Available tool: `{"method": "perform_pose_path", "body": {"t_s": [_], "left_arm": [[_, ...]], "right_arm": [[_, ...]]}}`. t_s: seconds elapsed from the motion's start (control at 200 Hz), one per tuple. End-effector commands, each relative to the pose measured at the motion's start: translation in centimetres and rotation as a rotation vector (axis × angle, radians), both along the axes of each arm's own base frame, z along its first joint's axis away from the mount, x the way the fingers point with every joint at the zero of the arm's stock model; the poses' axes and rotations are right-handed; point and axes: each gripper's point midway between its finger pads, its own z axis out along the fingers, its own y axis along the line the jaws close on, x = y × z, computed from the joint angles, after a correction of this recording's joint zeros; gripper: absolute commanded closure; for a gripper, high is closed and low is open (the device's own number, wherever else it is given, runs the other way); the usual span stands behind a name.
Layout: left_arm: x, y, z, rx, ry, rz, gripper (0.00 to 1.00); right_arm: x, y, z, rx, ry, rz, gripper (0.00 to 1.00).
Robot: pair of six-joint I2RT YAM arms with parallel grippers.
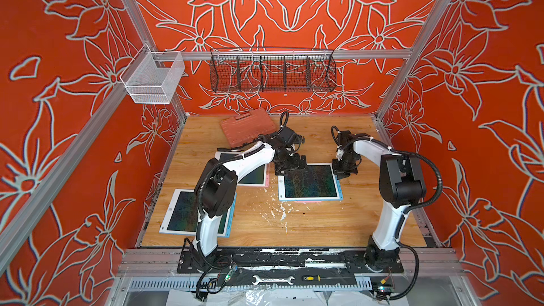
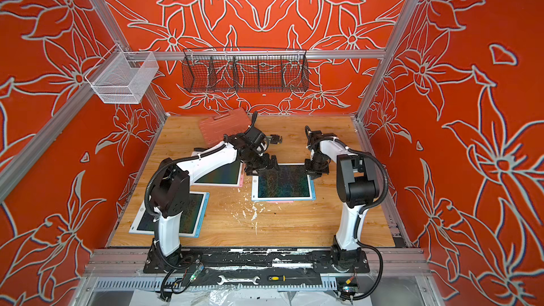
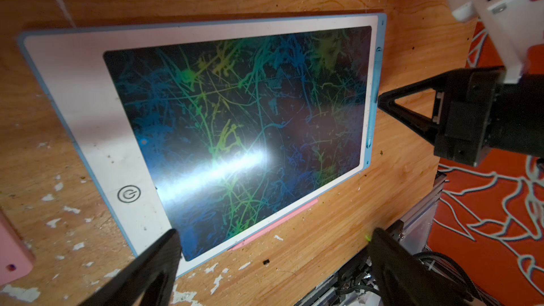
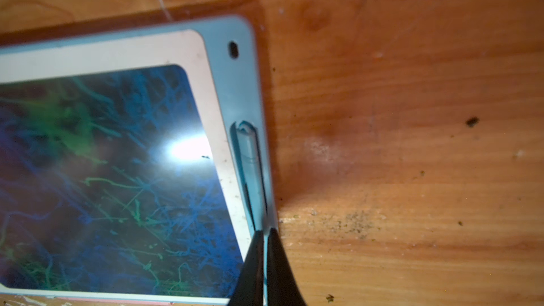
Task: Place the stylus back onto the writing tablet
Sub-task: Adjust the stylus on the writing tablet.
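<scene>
We've got bare table (image 1: 294, 225) open on the near side of the writing tablet (image 1: 310, 185). Its right edge is blocked: the right gripper (image 4: 265, 232) pinches the stylus (image 4: 250, 154) there. The left gripper (image 1: 290, 167), jaws wide, hangs over the far-left corner, and a pink-edged tablet (image 1: 254, 178) sits just left.

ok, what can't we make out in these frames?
Stylus gripped end: right wrist view, covered by right gripper fingers; full seating unclear.
Stylus in both top views: too small, under the right gripper.
Near-left tablet: left arm covers much of it in both top views.
Dark items behind left arm, a top view: too small to identify.
</scene>
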Motion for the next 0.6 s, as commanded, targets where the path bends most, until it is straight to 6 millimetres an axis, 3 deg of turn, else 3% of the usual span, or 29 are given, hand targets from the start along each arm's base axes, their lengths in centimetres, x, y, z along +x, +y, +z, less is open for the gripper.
{"method": "perform_pose_path", "body": {"t_s": [0.0,0.265,0.595], "left_arm": [[0.5,0.0,1.6,-0.021,-0.024,0.008,0.03],[0.5,0.0,1.6,-0.021,-0.023,0.009,0.03],[0.5,0.0,1.3,-0.018,-0.016,0.010,0.03]], "right_arm": [[-0.6,-0.7,-0.9,-0.031,0.041,0.004,0.93],[-1.2,-0.6,-1.9,-0.028,0.059,0.002,1.00],[-1.7,-0.9,-2.0,-0.044,0.041,-0.026,0.97]]}}
